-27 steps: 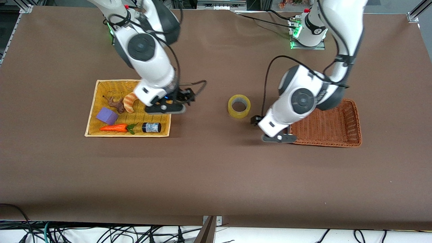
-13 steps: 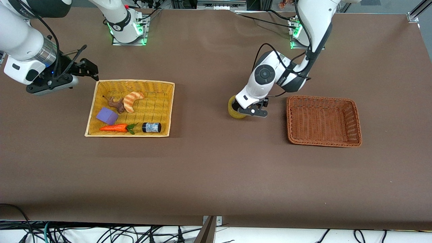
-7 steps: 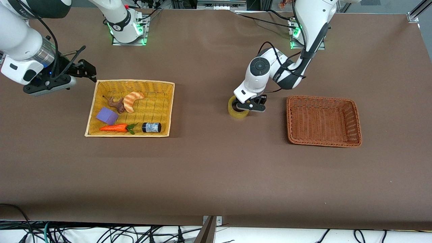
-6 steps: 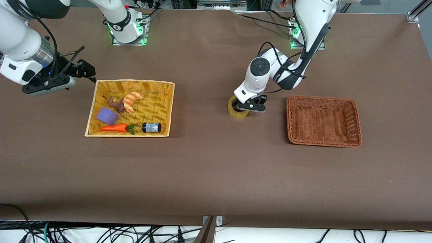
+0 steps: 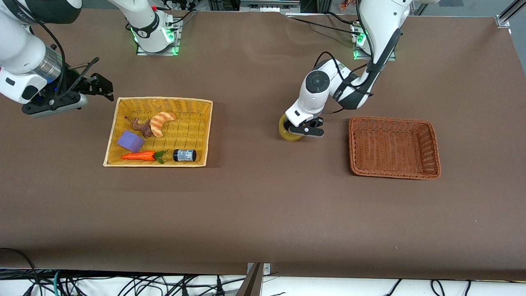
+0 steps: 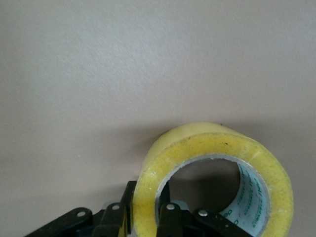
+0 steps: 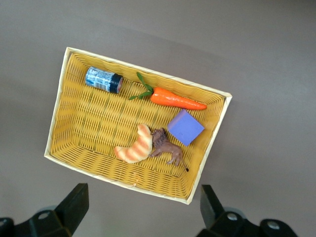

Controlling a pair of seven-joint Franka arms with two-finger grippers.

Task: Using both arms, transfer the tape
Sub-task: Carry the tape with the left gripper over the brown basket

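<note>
The tape [image 5: 286,130], a pale-yellow roll, is at the table's middle between the two baskets. My left gripper [image 5: 299,130] is shut on its wall, and the roll looks tipped up off the cloth. In the left wrist view the tape [image 6: 197,145] is at the lower right, with one finger of the left gripper [image 6: 147,200] outside the ring and one inside its hole. My right gripper [image 5: 96,84] is open and empty, up over bare table beside the yellow basket, toward the right arm's end. The right gripper [image 7: 143,212] also shows open in the right wrist view.
A yellow basket [image 5: 208,131] holds a croissant [image 5: 160,122], a toy lion [image 5: 141,127], a purple block [image 5: 130,141], a carrot [image 5: 139,156] and a small dark jar [image 5: 184,155]; it also shows in the right wrist view [image 7: 58,113]. A brown wicker basket [image 5: 394,119] stands empty toward the left arm's end.
My left arm came from the brown basket to the tape, shut on its wall and tipped it up slightly. My right arm drew away from the yellow basket toward its end.
</note>
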